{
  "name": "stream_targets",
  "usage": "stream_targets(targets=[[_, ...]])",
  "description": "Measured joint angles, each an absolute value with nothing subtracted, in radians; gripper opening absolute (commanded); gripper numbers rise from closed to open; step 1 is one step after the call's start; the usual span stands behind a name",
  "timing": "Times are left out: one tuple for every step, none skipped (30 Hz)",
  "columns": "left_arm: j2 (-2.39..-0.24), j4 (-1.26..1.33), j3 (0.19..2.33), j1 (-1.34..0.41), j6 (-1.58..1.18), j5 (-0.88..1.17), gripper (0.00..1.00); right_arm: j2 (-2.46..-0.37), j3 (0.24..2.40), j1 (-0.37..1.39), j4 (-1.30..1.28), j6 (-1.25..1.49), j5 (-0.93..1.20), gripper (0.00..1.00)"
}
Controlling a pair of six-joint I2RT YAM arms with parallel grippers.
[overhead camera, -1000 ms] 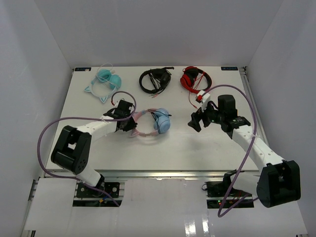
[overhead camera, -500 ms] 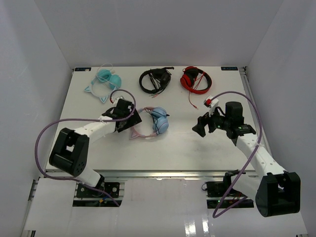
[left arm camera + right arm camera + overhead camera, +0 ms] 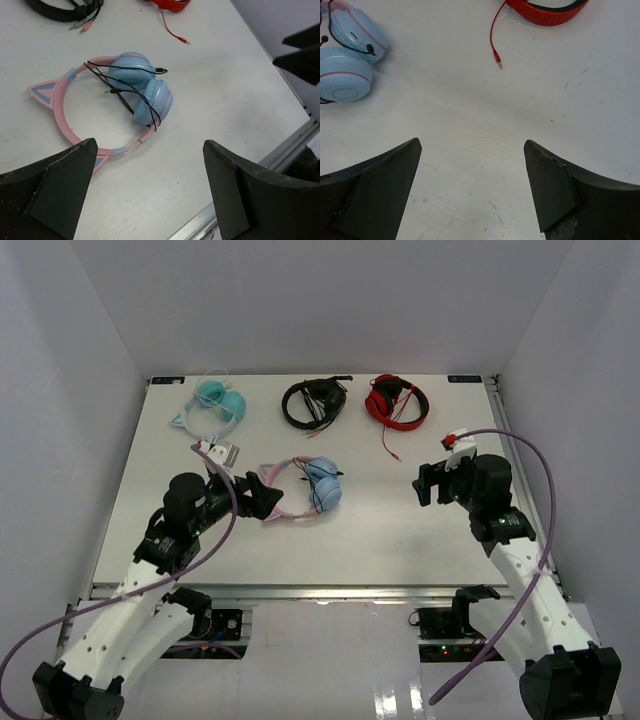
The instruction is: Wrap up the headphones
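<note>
hovering just on the left side of the headphones [image 3: 324,488] with the left gripper [image 3: 150,145] spread wide and holding nothing. lying flat near the middle of the counter [image 3: 400,530], slightly toward its left edge, with both blue ear cups tucked together inside the pink band. draped loosely over the cups and across the band: the thin black cable [image 3: 131,92], plug resting inside the loop. waiting well apart toward the right edge with the right gripper [image 3: 472,145], equally open and empty.

likely to go wrong from here:
- pinching the cable alone and dragging the light headset across the counter instead of winding
- letting a slack turn slide off the rounded cups
- snagging a cat ear with a finger
- closing on band and wire together and kinking the wire
- reaching too far toward the far edge and disturbing the red pair [image 3: 397,400] or its trailing lead

no containers anywhere in view, so nothing held in any.
</note>
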State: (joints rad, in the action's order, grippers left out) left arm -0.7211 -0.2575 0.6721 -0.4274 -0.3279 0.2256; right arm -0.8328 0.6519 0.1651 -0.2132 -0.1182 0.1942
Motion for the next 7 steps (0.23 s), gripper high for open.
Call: stream_targets(targets=[[-0.680,-0.262,0.649,-0.427,-0.304,0.246,0.98,-0.813,0.645,0.164,-0.212,-0.114,0.175,0.90],[-0.649,-0.271,0.634,-0.427,-0.286,0.258,0.98,-0.795,0.638,0.164,-0.214,-0.112,0.158,0.90],[-0.621,-0.280,0.621,-0.427,-0.269,0.269,0.98,-0.776,0.630,0.164,-0.217,-0.110,0.141,0.90],[-0.595,-0.287,0.613,-0.427,-0.255,0.275,0.98,-0.760,0.623,0.163,-0.220,-0.109,0.125,0.90],[-0.575,-0.291,0.609,-0.427,-0.245,0.275,0.98,-0.750,0.620,0.162,-0.224,-0.107,0.108,0.90],[-0.561,-0.292,0.608,-0.427,-0.237,0.274,0.98,-0.744,0.618,0.159,-0.225,-0.107,0.092,0.90],[-0.548,-0.293,0.607,-0.427,-0.231,0.273,0.98,-0.741,0.615,0.156,-0.226,-0.107,0.078,0.90]])
